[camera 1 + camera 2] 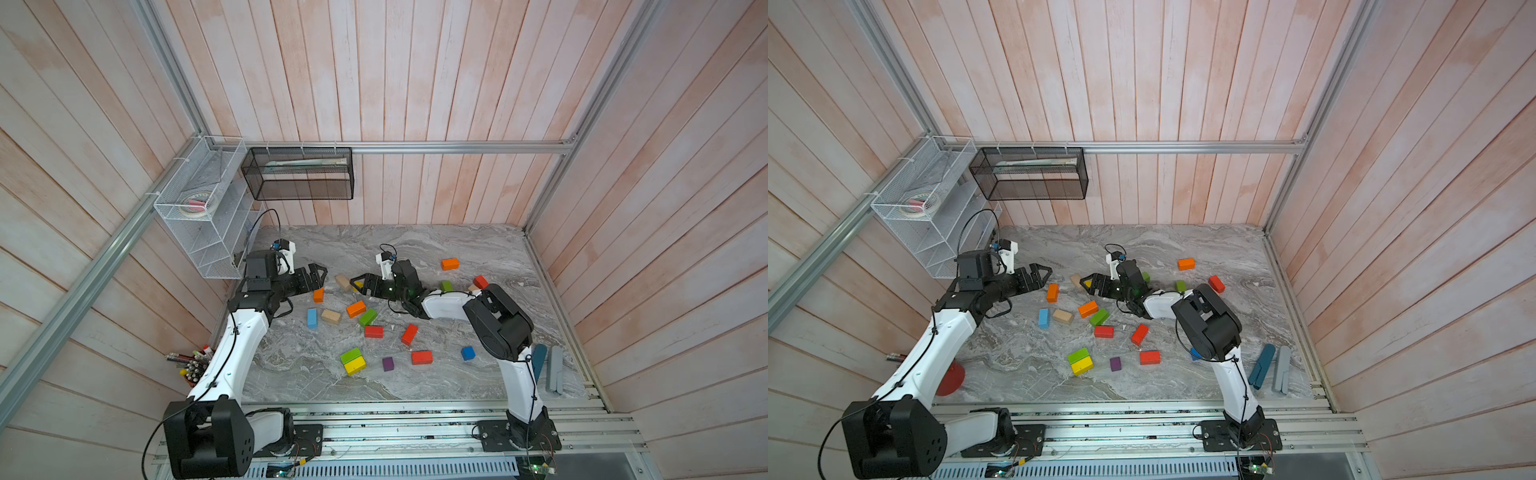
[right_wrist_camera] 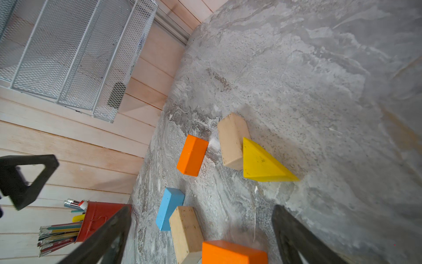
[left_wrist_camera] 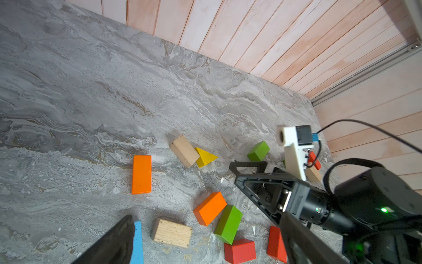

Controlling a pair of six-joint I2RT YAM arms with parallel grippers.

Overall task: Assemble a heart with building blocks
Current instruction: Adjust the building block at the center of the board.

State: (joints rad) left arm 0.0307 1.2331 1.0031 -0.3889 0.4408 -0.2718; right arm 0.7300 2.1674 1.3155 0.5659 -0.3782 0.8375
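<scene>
**Top views.** Found the building blocks [image 1: 373, 331] lying loose and scattered over the bench [image 1: 478, 249] on every side of the yellow wedge [image 1: 1087, 283]; no heart outline begun. Recorded left fingers [image 1: 318, 272] spread and empty near the wedge, right fingers [image 1: 365, 287] spread and empty just beside it. Judged a clash of arms possible, with both poised at the wedge.

**Left wrist.** Noted a tan brick [image 3: 184, 150] touching the wedge; liable to be shoved in any grab. Expect slipping off the sloped faces under a pinch.

**Right wrist.** Confirmed nothing between the right fingers, wedge just ahead. Grey marbled bench, smooth-looking: expect sliding. Pale plank walls [image 2: 68, 148], white mesh basket [image 2: 68, 45] and red pencil pot [image 2: 98, 217] well apart from the wedge, clear of the work
</scene>
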